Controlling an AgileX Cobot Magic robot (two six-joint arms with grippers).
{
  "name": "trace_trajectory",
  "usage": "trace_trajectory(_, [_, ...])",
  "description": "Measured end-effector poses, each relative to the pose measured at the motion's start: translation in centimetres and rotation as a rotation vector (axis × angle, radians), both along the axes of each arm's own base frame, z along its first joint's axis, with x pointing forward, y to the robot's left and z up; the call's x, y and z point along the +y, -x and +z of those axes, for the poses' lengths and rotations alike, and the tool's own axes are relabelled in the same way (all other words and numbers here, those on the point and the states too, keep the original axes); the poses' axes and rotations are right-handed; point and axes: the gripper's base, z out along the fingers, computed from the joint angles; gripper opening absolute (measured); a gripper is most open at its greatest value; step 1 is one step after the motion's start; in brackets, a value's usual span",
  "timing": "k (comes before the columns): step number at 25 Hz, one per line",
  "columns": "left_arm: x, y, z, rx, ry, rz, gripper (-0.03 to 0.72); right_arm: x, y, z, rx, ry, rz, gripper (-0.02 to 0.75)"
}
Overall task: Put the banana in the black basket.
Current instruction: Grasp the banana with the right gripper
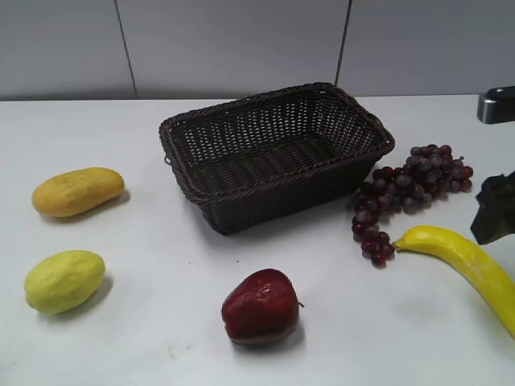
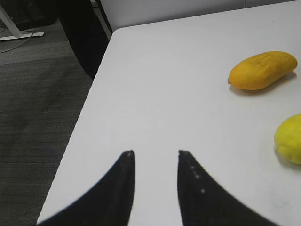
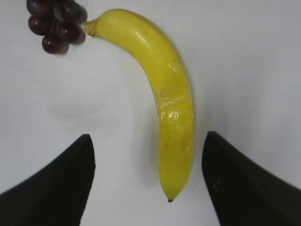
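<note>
The banana (image 1: 471, 262) lies on the white table at the right front, its stem end by the grapes. In the right wrist view the banana (image 3: 162, 89) lies below my right gripper (image 3: 148, 141), which is wide open above it, the banana's lower tip between the two fingers, nearer the right one. Part of the right arm shows at the exterior view's right edge. The black basket (image 1: 273, 153) stands empty at the middle back. My left gripper (image 2: 155, 154) is open and empty over the table's left corner.
A bunch of dark red grapes (image 1: 410, 193) lies between basket and banana, and shows in the right wrist view (image 3: 54, 21). A red apple (image 1: 261, 307) is at front centre. An orange-yellow oval fruit (image 1: 78, 191) and a yellow-green fruit (image 1: 64, 280) lie left. The table edge (image 2: 89, 94) drops to floor.
</note>
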Motion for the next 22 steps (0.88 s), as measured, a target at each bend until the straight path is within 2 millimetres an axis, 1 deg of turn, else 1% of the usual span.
trace_trajectory(3, [0.0,0.0,0.0,0.0,0.0,0.0,0.231,0.4,-0.9,-1.7,0.023,0.013,0.012,0.54])
trace_trajectory(9, [0.0,0.0,0.0,0.0,0.0,0.0,0.231,0.3,-2.4,-4.6,0.039,0.062,0.04,0.54])
trace_trajectory(18, [0.0,0.0,0.0,0.0,0.0,0.0,0.231,0.3,-3.9,-7.4,0.014,0.09,0.063,0.54])
trace_trajectory(22, [0.0,0.0,0.0,0.0,0.0,0.0,0.231,0.3,-4.2,-8.6,0.027,0.101,0.073,0.54])
